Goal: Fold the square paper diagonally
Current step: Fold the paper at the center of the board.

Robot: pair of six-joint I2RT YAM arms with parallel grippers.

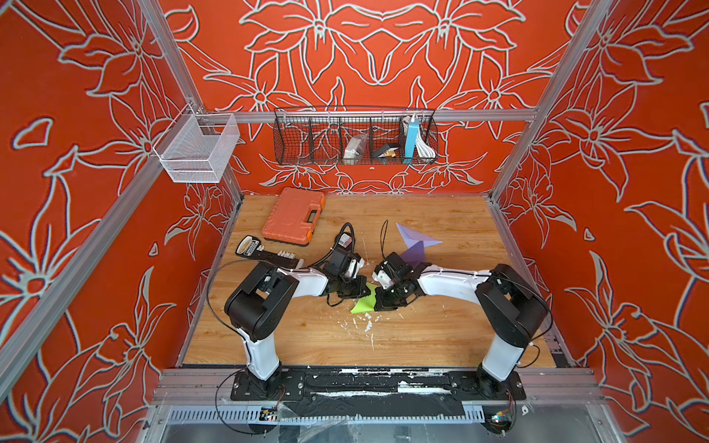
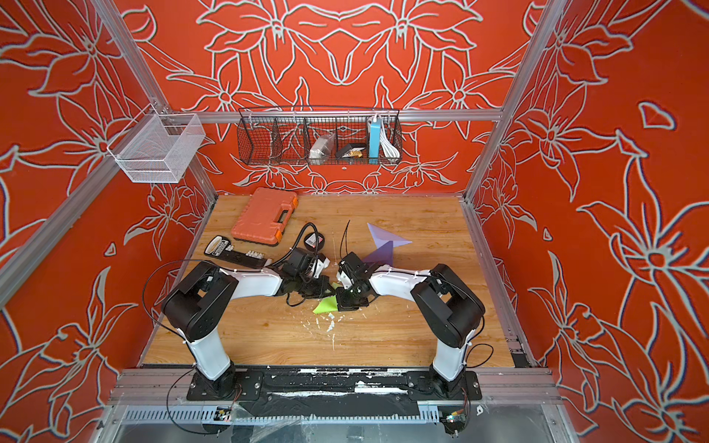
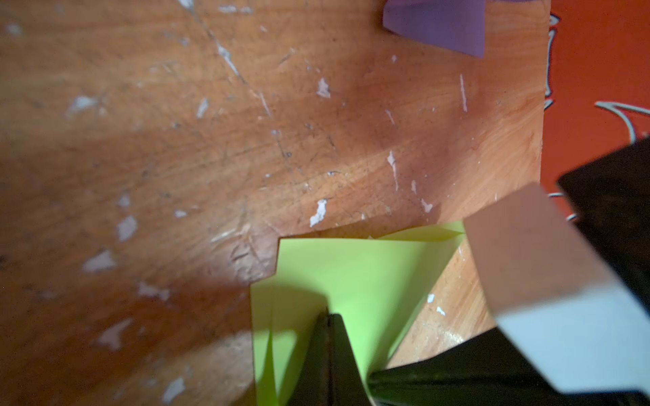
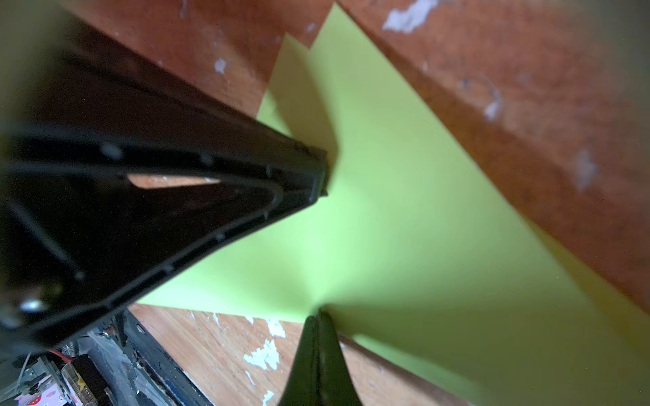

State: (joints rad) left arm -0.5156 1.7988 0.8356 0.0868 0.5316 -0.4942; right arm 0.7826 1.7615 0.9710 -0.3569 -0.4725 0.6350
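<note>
Item: green square paper [image 1: 362,305], lying mid-table on the wooden tabletop [image 1: 441,330], between the two arms and partly hidden under them in both top views. Condition: doubled over into a rough triangle. A second layer peeks past the upper one along one edge in both wrist views, so the corners look not quite matched and the diagonal fold is judged unfinished. Left gripper [image 3: 327,321]: jaws closed with the tips set on the sheet's upper face; whether a layer is nipped between them or only pressed down cannot be told. Right gripper [image 4: 318,316]: jaws closed at the sheet's edge, and the paper shades outward from their tips as though pinched there. Key relation: the sheet lies directly at both sets of tips, the left arm reaching in from the robot's left and the right arm from its right, with the tips near one another and green paper spanning between. Neither arm is nearer, as both are in contact. Long axis: the visible part of the triangle runs from the gap between the grippers toward the robot's base side, slightly slanted, and its long straight edge lies on the side away from the right wrist camera. Adjacent: a folded purple paper [image 1: 416,239], well apart toward the back, and an orange tool case [image 1: 293,216], back left.
</note>
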